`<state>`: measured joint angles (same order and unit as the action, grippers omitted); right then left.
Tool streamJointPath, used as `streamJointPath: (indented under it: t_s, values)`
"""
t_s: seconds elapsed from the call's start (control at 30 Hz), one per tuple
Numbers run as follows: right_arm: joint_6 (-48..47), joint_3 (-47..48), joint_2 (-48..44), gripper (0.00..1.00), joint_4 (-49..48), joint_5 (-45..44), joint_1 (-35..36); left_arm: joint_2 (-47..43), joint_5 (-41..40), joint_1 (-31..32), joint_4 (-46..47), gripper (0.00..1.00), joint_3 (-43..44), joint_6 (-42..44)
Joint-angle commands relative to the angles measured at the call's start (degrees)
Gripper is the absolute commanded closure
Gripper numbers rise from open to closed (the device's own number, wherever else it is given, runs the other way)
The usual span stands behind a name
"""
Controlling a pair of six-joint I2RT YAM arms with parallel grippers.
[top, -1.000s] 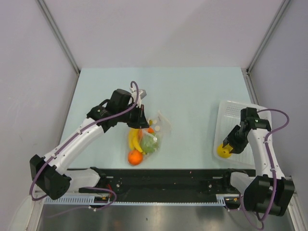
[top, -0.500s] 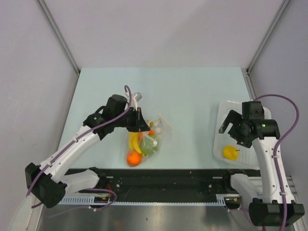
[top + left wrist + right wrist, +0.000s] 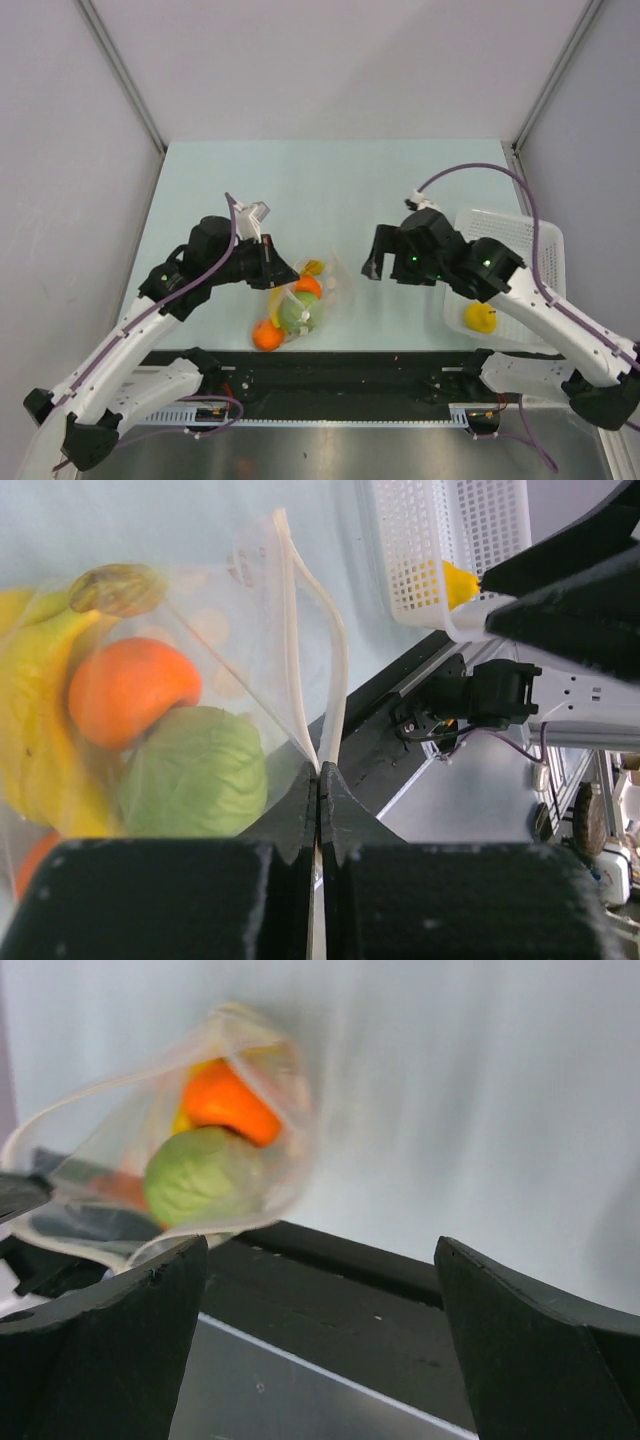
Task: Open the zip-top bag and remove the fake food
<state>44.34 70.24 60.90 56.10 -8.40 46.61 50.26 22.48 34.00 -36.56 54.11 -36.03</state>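
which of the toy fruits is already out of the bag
The yellow lemon-like fruit: it lies alone in the white basket on the right, while the green cabbage, orange and banana are inside the zip-top bag.

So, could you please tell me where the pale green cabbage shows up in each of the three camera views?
Top external: the cabbage sits low and left of centre, inside the zip-top bag.
Left wrist: lower left, behind the clear plastic.
Right wrist: left of centre, blurred, inside the bag.
Shared landmark: the orange fruit right beside it in every view.
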Motion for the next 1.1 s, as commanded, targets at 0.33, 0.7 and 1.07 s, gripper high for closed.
streamJointPath:
  t_s: [0.33, 0.7, 1.07]
  values:
    - [-6.98, 6.59, 16.96, 0.23, -27.52, 0.48, 13.68, -5.70, -4.82, 0.10, -0.89, 1.00, 0.73, 4.21]
    - [-10.32, -2.03, 21.80, 0.37, -36.93, 10.86, 16.14, -2.28, -2.09, 0.02, 0.87, 1.00, 3.81, 7.99]
    - [-14.45, -9.68, 23.29, 0.05, -42.03, 13.85, 15.97, -0.34, 1.86, 0.02, 6.14, 1.00, 3.20, 6.15]
